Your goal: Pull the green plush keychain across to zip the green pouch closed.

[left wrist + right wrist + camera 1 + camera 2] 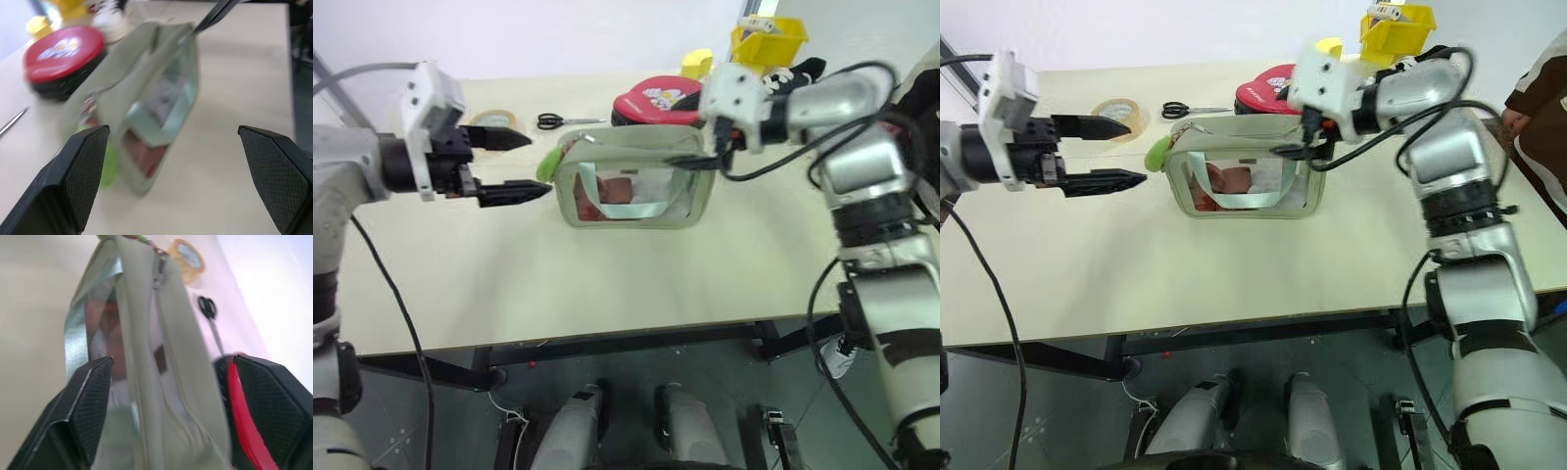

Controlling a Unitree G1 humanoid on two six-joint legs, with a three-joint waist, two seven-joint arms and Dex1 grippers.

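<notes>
Table edge (607,328): bare pale surface nearest the camera, with nothing on it in front of the pouch.

Left gripper (521,164): fingers spread wide and holding nothing, just beside the pouch's keychain end, tips pointing toward it.

Green pouch (636,191): stands upright mid-table, clear window toward the camera, red contents visible inside and a green strap across the outside.

Green plush keychain (546,163): hangs at the pouch's upper corner on the left gripper's side (the zip appears run along the top, though its closure is hard to confirm).

Right gripper (1295,149): at the pouch's opposite top corner; its wrist view shows the fingers (88,404) spread either side of the fabric, not pinching it.

Far objects: red round case (658,101), scissors (553,120), tape roll (1121,115) and yellow bin (770,41) behind the pouch.

Risk: with neither gripper clamping, the pouch is unanchored; any brush from a fingertip would likely tip or slide it.

Risk: the right gripper's fingers straddle the fabric, so a sideways move could snag and drag the pouch.
</notes>
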